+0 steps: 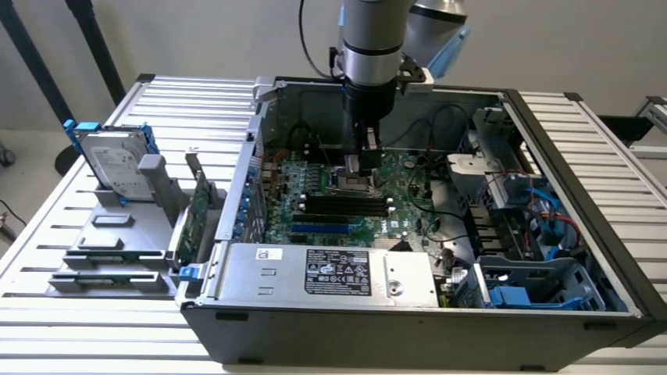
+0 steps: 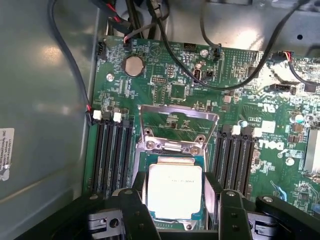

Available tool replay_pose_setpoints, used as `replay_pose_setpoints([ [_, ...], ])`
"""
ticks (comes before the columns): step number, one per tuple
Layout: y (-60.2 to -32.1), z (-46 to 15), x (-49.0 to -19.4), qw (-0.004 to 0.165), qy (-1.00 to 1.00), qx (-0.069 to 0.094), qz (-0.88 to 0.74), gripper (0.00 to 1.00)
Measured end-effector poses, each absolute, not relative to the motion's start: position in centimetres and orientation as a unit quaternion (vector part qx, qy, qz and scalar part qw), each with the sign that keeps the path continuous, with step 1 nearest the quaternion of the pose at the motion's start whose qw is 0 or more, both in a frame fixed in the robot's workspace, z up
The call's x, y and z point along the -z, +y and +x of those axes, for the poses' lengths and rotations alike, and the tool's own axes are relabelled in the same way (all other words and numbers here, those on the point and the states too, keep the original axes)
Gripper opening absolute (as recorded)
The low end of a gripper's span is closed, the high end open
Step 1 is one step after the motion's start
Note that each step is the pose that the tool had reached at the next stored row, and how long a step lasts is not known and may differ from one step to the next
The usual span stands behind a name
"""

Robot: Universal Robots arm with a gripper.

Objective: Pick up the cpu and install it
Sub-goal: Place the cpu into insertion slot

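The claw (image 2: pixel 174 206) grasps the cpu (image 2: pixel 172 184) by 2 opposite edges, directly over the socket (image 2: pixel 152 147); I cannot tell whether it is seated. The socket's hinged frame (image 2: pixel 177 122) stands raised, and memory slots (image 2: pixel 112 155) flank the socket.

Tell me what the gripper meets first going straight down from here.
The socket, directly beneath the held cpu; depth is unclear, so they may already touch.
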State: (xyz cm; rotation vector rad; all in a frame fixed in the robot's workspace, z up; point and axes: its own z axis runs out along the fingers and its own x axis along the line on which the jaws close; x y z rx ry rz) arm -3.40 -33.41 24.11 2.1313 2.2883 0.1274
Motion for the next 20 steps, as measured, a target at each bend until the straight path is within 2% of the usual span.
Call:
replay_pose_setpoints([
  [20,-33.8,-5.1,-22.7,0.009,0.712,-0.042,0.701,0.55],
])
